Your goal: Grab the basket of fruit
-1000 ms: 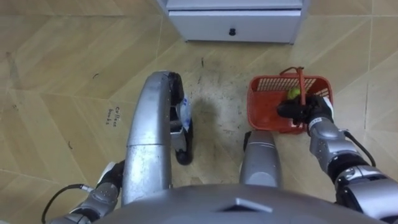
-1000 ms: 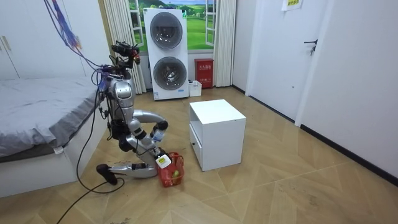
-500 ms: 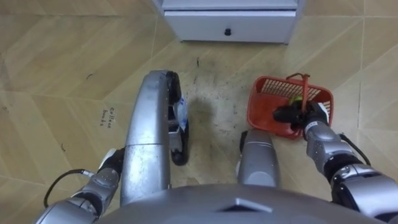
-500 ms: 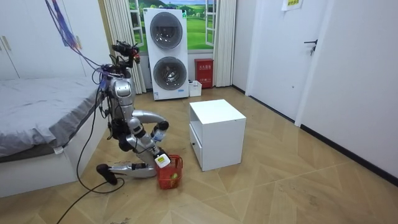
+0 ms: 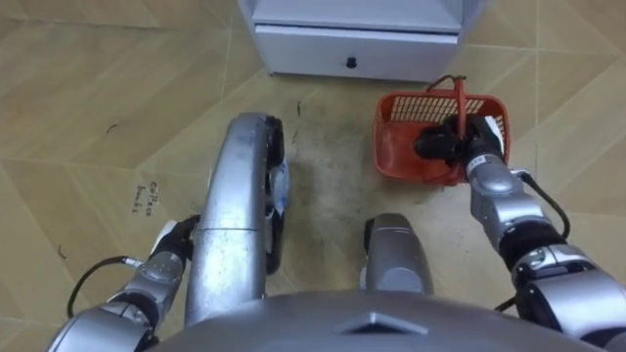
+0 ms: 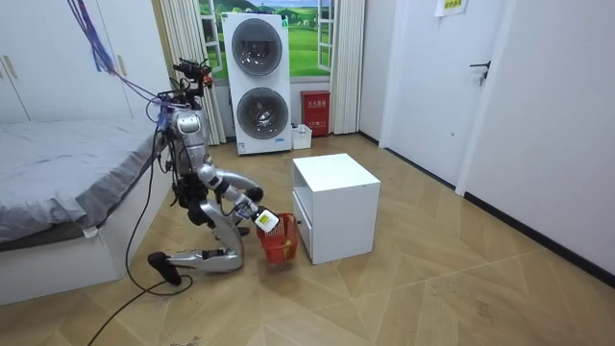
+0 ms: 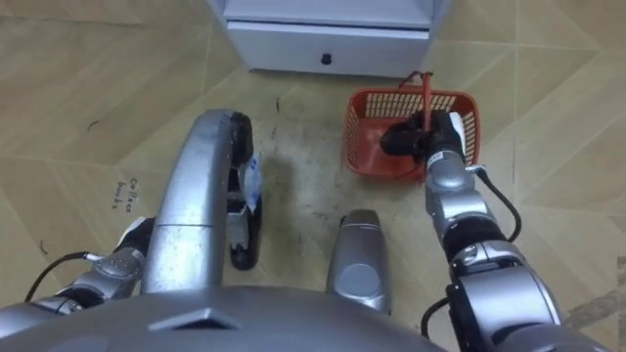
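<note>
Right hand (image 5: 452, 145): dark fingers curled round the upright red handle (image 5: 458, 98) of the fruit basket (image 5: 394, 156), thumb side turned toward the robot's middle. Grip sits low on the handle, over the basket's open top.

Fruit basket: red plastic, lattice walls, hanging under and around the hand. Contents below the palm cannot be made out. In the room view the basket (image 6: 279, 246) hangs beneath the hand (image 6: 262, 220) and seems to sit just clear of the floor, though contact at its base cannot be ruled out.

White cabinet (image 5: 352, 44): just beyond the hand, with its drawer front and small dark knob (image 5: 350, 63) facing the robot. Basket's far rim is close to it but apart.

Left hand (image 5: 174, 240): well away on the opposite side, low by the folded leg, idle. Its grasp cannot be told.

Stance: the robot kneels with one leg laid along the floor, a bed (image 6: 58, 163) behind it.

Task status:
- Reach: done.
- Grasp on handle: done, and it looks secure.
- Lift: apparently begun, with little height gained.
- Remaining, by judgement: raise the basket well clear and keep it level and off the cabinet front.
</note>
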Controlling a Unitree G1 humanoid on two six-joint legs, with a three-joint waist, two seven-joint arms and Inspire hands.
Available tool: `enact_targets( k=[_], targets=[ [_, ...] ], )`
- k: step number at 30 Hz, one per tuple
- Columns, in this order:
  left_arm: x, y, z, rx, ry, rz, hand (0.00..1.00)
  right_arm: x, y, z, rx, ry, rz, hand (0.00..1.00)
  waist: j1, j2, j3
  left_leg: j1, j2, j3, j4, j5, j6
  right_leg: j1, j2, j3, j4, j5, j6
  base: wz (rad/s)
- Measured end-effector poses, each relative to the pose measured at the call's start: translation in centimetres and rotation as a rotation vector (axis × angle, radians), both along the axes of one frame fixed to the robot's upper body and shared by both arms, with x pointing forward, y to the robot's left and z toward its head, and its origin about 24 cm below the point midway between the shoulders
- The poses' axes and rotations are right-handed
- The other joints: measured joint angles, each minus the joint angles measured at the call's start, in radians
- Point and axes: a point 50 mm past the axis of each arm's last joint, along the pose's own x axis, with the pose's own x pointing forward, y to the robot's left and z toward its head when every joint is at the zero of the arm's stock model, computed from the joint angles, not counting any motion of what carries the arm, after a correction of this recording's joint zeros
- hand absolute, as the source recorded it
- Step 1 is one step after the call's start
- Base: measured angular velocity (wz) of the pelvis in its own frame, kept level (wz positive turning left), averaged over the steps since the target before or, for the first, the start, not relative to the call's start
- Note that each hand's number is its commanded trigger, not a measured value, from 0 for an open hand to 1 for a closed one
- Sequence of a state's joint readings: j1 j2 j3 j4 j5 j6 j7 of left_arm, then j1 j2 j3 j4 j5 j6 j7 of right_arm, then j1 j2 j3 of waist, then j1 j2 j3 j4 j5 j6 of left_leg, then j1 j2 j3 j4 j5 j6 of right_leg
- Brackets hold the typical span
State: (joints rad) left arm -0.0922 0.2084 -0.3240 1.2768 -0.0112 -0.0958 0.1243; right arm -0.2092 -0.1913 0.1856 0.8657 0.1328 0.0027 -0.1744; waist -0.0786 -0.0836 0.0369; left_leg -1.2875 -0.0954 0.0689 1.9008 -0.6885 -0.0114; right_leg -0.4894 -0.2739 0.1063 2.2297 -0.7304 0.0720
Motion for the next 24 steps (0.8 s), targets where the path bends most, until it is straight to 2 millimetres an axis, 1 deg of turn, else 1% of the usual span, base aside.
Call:
enact_targets(
  k=[1, 2, 3, 4, 5, 6, 7, 8, 9, 10, 11, 12, 13, 14, 15, 16, 17, 18, 19, 20, 21, 22, 23, 24],
  targets=[
    [0.1, 0.0, 0.0, 0.004, -0.004, 0.001, 0.0, 0.1, 0.1, 0.2, -0.005, -0.009, 0.007, 1.0, 0.0, 0.0, -0.0002, 0.009, 0.001, 0.004, -0.013, 0.0, 0.002, -0.001, 0.001, 0.007, -0.017, 0.0, 0.0, -0.2],
    [0.3, 0.1, 0.1, 0.006, -0.008, 0.006, 0.0, 0.3, 0.1, 0.4, -0.016, -0.019, 0.019, 1.0, -0.003, 0.006, -0.0029, 0.026, 0.006, 0.007, -0.037, 0.003, 0.008, -0.001, 0.0, 0.009, -0.056, 0.0, 0.0, -0.32],
    [0.3, 0.2, 0.1, 0.008, -0.011, 0.016, 0.0, 0.2, 0.1, 0.3, -0.029, -0.018, 0.032, 1.0, 0.0, 0.012, -0.0051, 0.047, 0.023, 0.008, -0.063, 0.007, 0.016, -0.002, 0.0, 0.01, -0.105, 0.0, 0.0, -0.38],
    [0.2, 0.3, 0.1, 0.012, -0.013, 0.027, 0.0, 0.2, 0.2, 0.3, -0.038, -0.016, 0.044, 1.0, 0.003, 0.015, -0.0061, 0.059, 0.03, 0.008, -0.076, 0.01, 0.022, 0.0, 0.0, 0.01, -0.131, 0.0, 0.0, -0.49],
    [-0.1, 0.6, 0.1, 0.019, -0.011, 0.051, 0.0, -0.1, 0.5, 0.2, -0.053, -0.014, 0.074, 1.0, 0.003, 0.021, -0.0094, 0.085, 0.039, 0.007, -0.106, 0.021, 0.04, 0.009, 0.0, 0.006, -0.192, 0.001, 0.001, -0.48],
    [-0.3, 0.7, 0.1, 0.022, -0.006, 0.068, 0.0, -0.5, 0.8, 0.0, -0.063, -0.007, 0.101, 1.0, 0.002, 0.027, -0.0106, 0.116, 0.054, 0.007, -0.137, 0.041, 0.055, 0.029, 0.009, 0.003, -0.263, 0.001, 0.002, -0.46],
    [-0.4, 0.8, 0.0, 0.022, -0.004, 0.076, 0.0, -0.6, 0.9, -0.1, -0.065, -0.001, 0.111, 1.0, 0.001, 0.03, -0.0115, 0.129, 0.061, 0.007, -0.153, 0.053, 0.06, 0.039, 0.016, 0.001, -0.302, 0.001, 0.003, -0.52],
    [-0.6, 1.0, 0.0, 0.02, -0.003, 0.096, 0.0, -0.9, 1.2, -0.3, -0.07, 0.007, 0.126, 1.0, 0.002, 0.037, -0.0129, 0.153, 0.085, 0.007, -0.181, 0.09, 0.076, 0.061, 0.031, 0.0, -0.39, 0.003, 0.005, -0.62],
    [-1.3, 1.4, 0.0, 0.026, 0.012, 0.109, 0.0, -1.1, 1.4, -0.5, -0.07, 0.015, 0.139, 1.0, 0.012, 0.039, -0.0086, 0.165, 0.113, 0.009, -0.175, 0.17, 0.096, 0.102, 0.043, 0.001, -0.491, 0.006, 0.01, -0.68],
    [-1.6, 1.6, -0.1, 0.031, 0.022, 0.11, 0.0, -1.5, 1.5, -0.7, -0.069, 0.024, 0.145, 1.0, 0.02, 0.038, 0.0041, 0.153, 0.112, 0.028, -0.177, 0.184, 0.102, 0.135, 0.051, 0.002, -0.536, 0.006, 0.011, -0.08],
    [-0.8, 1.2, 0.1, 0.019, 0.003, 0.079, 0.0, -2.2, 0.1, -0.3, -0.088, 0.009, 0.119, 1.0, 0.021, 0.018, -0.0056, 0.128, 0.039, 0.125, -0.317, 0.158, 0.121, 0.181, 0.029, 0.004, -0.625, 0.006, 0.013, 0.68],
    [0.6, 0.6, 0.5, -0.004, -0.049, 0.051, 0.0, -2.4, -1.4, 0.4, -0.115, -0.011, 0.103, 1.0, 0.017, 0.031, -0.0217, 0.124, -0.008, 0.224, -0.521, 0.247, 0.229, 0.208, 0.034, 0.007, -0.695, 0.004, 0.018, 0.75],
    [0.3, 0.8, 0.5, 0.0, -0.05, 0.06, 0.0, -2.2, -1.5, 0.7, -0.109, -0.024, 0.092, 1.0, 0.038, 0.023, -0.0237, 0.129, 0.001, 0.231, -0.524, 0.252, 0.223, 0.214, 0.026, 0.004, -0.726, 0.007, 0.026, 0.34],
    [0.6, 1.1, 0.7, 0.01, -0.065, 0.091, 0.0, -1.9, -1.4, 1.5, -0.11, -0.067, 0.087, 1.0, 0.054, 0.023, -0.0255, 0.159, 0.011, 0.235, -0.575, 0.238, 0.24, 0.226, 0.038, -0.006, -0.816, 0.034, 0.048, -0.19],
    [0.6, 1.3, 0.7, 0.015, -0.068, 0.112, 0.0, -1.6, -0.9, 1.9, -0.104, -0.094, 0.103, 1.0, 0.058, 0.023, -0.0253, 0.183, 0.012, 0.229, -0.617, 0.239, 0.239, 0.232, 0.037, -0.008, -0.866, 0.045, 0.053, -0.31],
    [0.2, 1.7, 0.7, 0.032, -0.06, 0.133, 0.0, -1.1, 0.3, 2.6, -0.09, -0.136, 0.148, 1.0, 0.059, 0.023, -0.0253, 0.249, 0.013, 0.216, -0.714, 0.261, 0.224, 0.244, 0.032, -0.028, -0.963, 0.046, 0.051, -0.52],
    [-0.5, 2.0, 0.5, 0.051, -0.048, 0.154, 0.0, -1.9, 0.7, 1.9, -0.091, -0.092, 0.174, 1.0, 0.067, 0.023, -0.0246, 0.337, 0.014, 0.193, -0.815, 0.286, 0.204, 0.265, 0.031, -0.057, -1.062, 0.056, 0.045, -0.69],
    [-1.3, 2.4, 0.4, 0.069, -0.038, 0.174, 0.0, -3.2, 1.0, 1.6, -0.089, -0.084, 0.185, 1.0, 0.073, 0.023, -0.0241, 0.425, 0.018, 0.174, -0.918, 0.316, 0.189, 0.286, 0.033, -0.085, -1.178, 0.078, 0.038, -0.62],
    [-1.8, 2.6, 0.4, 0.08, -0.031, 0.184, 0.0, -3.8, 1.1, 1.6, -0.082, -0.093, 0.187, 1.0, 0.074, 0.023, -0.023, 0.465, 0.022, 0.166, -0.963, 0.332, 0.179, 0.295, 0.032, -0.093, -1.233, 0.093, 0.033, -0.69],
    [-2.9, 3.2, 0.3, 0.1, -0.01, 0.208, 0.0, -4.3, 1.4, 2.2, -0.068, -0.132, 0.194, 1.0, 0.074, 0.024, -0.0198, 0.534, 0.037, 0.159, -1.036, 0.357, 0.163, 0.298, 0.034, -0.113, -1.352, 0.125, 0.028, -0.73],
    [-3.6, 3.5, 0.2, 0.113, 0.009, 0.213, 0.0, -4.3, 1.5, 2.8, -0.061, -0.172, 0.203, 1.0, 0.069, 0.026, -0.0157, 0.579, 0.047, 0.139, -1.075, 0.372, 0.143, 0.3, 0.043, -0.148, -1.433, 0.141, 0.021, -0.64],
    [-3.9, 3.7, 0.2, 0.117, 0.016, 0.214, 0.0, -4.2, 1.5, 3.0, -0.059, -0.187, 0.206, 1.0, 0.063, 0.026, -0.0159, 0.596, 0.05, 0.132, -1.09, 0.378, 0.134, 0.315, 0.049, -0.164, -1.453, 0.157, 0.008, -0.32],
    [-3.8, 3.8, 0.3, 0.119, 0.013, 0.214, 0.0, -3.9, 1.4, 3.7, -0.06, -0.22, 0.21, 1.0, 0.057, 0.02, -0.0138, 0.615, 0.052, 0.133, -1.116, 0.393, 0.126, 0.335, 0.051, -0.175, -1.488, 0.163, 0.002, -0.06],
    [-3.6, 3.6, 0.3, 0.115, 0.003, 0.21, 0.0, -3.5, 1.3, 4.4, -0.066, -0.25, 0.219, 1.0, 0.057, 0.019, -0.0132, 0.618, 0.055, 0.132, -1.132, 0.409, 0.122, 0.343, 0.051, -0.192, -1.519, 0.162, 0.003, 0.0]
  ],
)
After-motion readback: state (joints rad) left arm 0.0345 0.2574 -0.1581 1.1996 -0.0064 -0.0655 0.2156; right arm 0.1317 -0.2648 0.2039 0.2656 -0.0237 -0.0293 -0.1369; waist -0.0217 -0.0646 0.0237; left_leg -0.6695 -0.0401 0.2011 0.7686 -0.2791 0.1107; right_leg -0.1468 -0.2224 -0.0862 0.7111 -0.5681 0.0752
